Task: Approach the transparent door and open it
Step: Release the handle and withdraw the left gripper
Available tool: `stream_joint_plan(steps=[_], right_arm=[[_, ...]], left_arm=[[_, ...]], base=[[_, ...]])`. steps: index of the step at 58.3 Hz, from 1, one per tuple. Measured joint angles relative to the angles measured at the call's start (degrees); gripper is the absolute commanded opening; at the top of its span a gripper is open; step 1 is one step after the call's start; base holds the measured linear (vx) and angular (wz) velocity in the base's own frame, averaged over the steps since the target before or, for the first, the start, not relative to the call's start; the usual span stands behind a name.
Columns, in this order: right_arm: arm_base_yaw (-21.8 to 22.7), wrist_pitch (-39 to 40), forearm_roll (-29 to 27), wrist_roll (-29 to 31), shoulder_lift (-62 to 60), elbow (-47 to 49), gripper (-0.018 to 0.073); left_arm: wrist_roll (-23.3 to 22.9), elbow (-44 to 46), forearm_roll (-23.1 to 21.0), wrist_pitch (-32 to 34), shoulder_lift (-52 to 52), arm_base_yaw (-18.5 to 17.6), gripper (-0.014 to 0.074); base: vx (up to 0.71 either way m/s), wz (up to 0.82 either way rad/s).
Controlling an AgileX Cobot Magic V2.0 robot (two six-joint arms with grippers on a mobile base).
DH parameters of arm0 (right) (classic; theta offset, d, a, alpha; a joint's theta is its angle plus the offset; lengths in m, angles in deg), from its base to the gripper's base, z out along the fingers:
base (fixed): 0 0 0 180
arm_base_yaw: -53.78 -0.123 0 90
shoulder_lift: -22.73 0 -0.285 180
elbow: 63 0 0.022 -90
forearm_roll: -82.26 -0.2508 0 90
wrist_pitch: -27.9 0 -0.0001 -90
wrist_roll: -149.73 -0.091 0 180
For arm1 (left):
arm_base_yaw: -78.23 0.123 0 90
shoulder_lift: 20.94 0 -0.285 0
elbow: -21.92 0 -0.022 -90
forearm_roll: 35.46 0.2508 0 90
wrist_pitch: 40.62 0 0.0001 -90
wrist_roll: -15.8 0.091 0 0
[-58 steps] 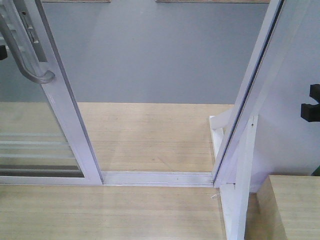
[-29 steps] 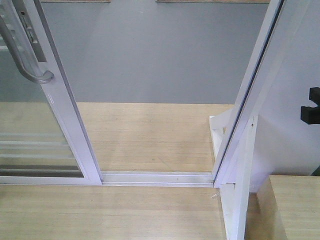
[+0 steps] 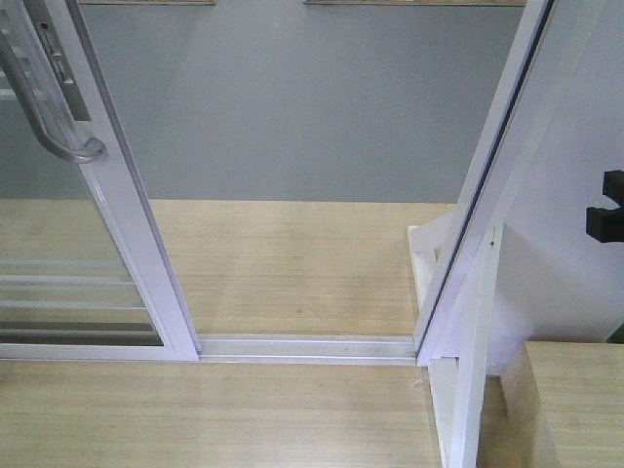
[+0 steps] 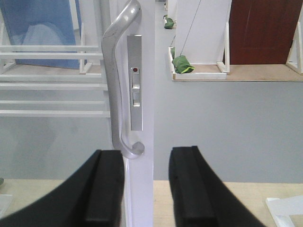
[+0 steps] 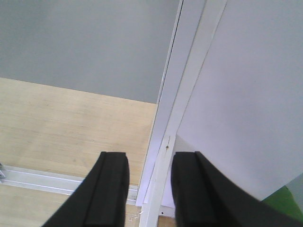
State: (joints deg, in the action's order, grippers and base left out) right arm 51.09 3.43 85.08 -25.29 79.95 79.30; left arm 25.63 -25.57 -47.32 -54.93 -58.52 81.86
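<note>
The transparent door (image 3: 132,234) stands at the left of the front view, with glass, thin white bars and a curved grey handle (image 3: 54,117). A wide gap lies between its white edge and the right frame post (image 3: 487,195). In the left wrist view the handle (image 4: 112,85) and lock plate run up the door's stile (image 4: 144,71). My left gripper (image 4: 147,189) is open, and the stile shows between its black fingers just below the handle's lower end. My right gripper (image 5: 149,189) is open with nothing in it, facing the right post (image 5: 175,109). It shows as a black shape (image 3: 606,210) at the front view's right edge.
A white floor track (image 3: 307,348) runs across the doorway. A white brace (image 3: 468,390) props the right post. A wooden box (image 3: 575,405) sits at the lower right. Beyond lie wood and grey floor, green bags (image 4: 182,64) and a brown door (image 4: 262,30).
A black bit of my left gripper beside the handle at the front view's left edge has gone out of that view. The door and right gripper have barely shifted.
</note>
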Motion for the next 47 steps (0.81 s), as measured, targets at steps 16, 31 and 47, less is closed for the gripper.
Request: stream_joint_plan(steps=[16,31,47], right_arm=[[0.0,-0.04,0.0,0.0,0.0,0.0,0.0323],[0.0,-0.77,0.0,0.0,0.0,0.0,0.0323],[0.0,-0.8,0.0,0.0,0.0,0.0,0.0323]], left_arm=[[-3.21,-6.2,6.12,1.02,10.03,0.0,-0.0008],[-6.93,-20.33,6.9,7.31,24.91,0.0,-0.0007],[-8.4,-31.25,6.9,17.12,30.4,-0.12,-0.0007]], base=[[0.0,0.0],[0.0,0.0],[0.0,0.0]])
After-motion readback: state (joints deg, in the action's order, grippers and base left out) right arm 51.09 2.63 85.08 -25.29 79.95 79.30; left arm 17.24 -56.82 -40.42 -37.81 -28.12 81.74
